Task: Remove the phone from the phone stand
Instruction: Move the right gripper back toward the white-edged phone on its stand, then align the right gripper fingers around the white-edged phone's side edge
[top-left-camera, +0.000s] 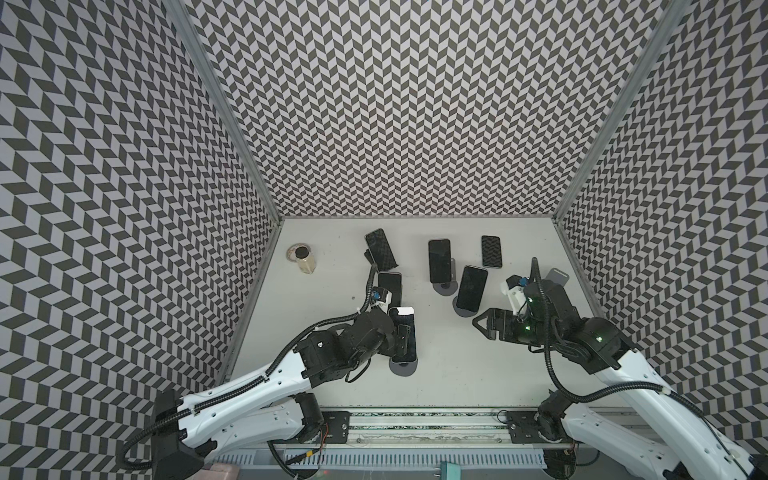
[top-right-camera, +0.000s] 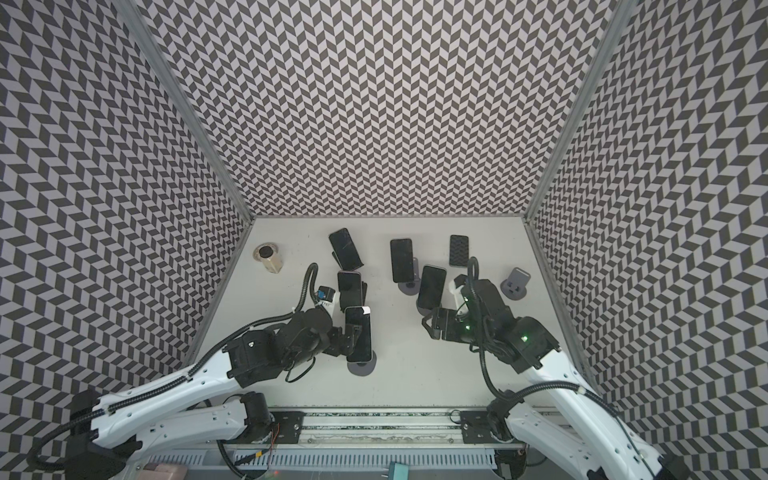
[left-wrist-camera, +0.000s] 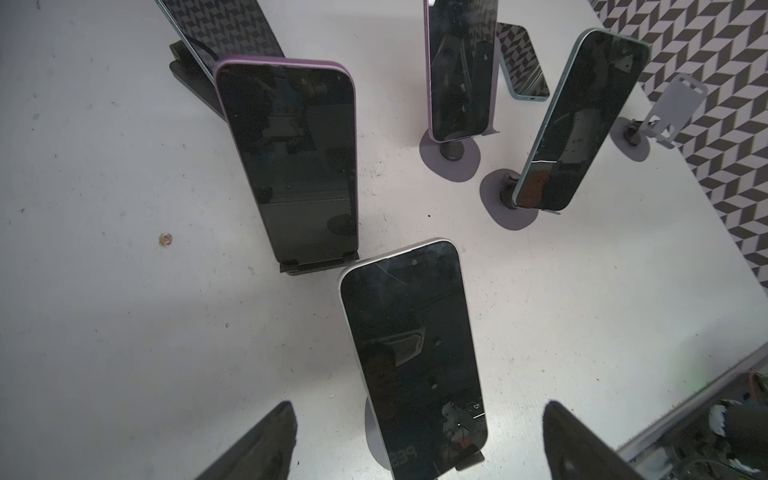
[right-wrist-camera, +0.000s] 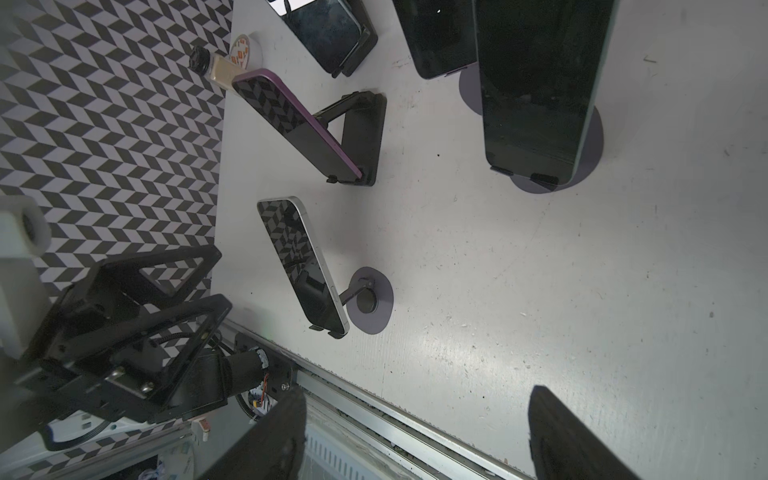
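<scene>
Both top views: illumination is even, diffuse and moderately bright, falling from above. The tabletop renders pale grey; soft shadows lie beneath the arms and the phones on their stands. Wide-angle distortion bows the chevron walls toward the frame edges. Left wrist view: the fingers are dark and out of focus; the phone between them is sharp, its glass mirroring the rig. Right wrist view: a bright sheen streaks the tabletop just ahead of the right claw, whose fingers are blurred and underexposed
</scene>
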